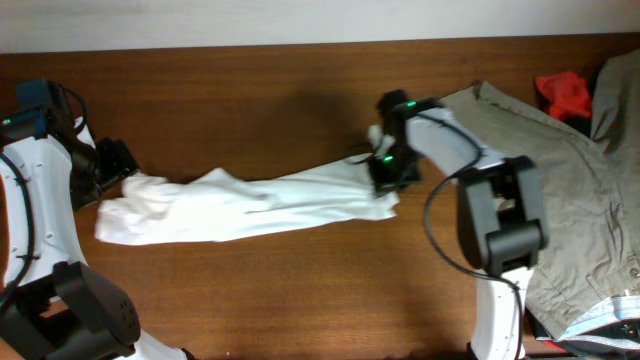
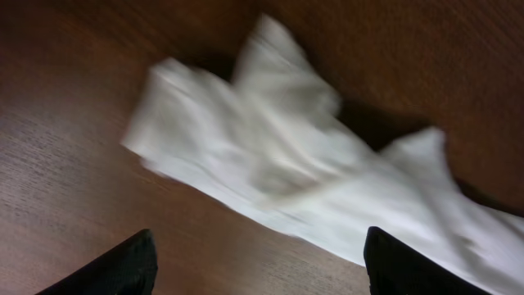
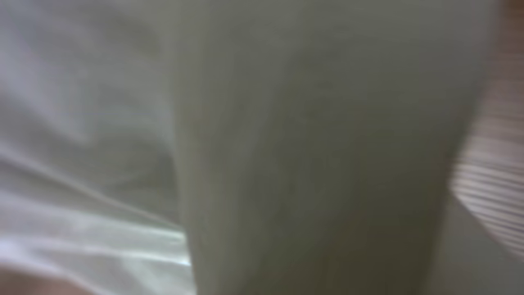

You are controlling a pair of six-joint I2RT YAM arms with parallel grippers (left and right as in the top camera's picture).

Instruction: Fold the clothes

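Brown wood table (image 1: 250,80) lies under it all. Left gripper (image 2: 258,274) has its two dark fingers (image 2: 123,266) spread wide with nothing between them, just beside the left end of the shirt (image 1: 250,205). Right gripper (image 1: 388,172) sits on the shirt's right end. Its camera sees only blurry white, so I cannot tell if it grips. Shirt lies in a long strip across the middle. Tan cloth (image 1: 570,170) and red cloth (image 1: 565,92) lie far right

Your brown wooden table (image 1: 250,300), a khaki-grey garment (image 1: 585,190) heaped along your right side, a small red cloth (image 1: 566,92) just beside its far edge.
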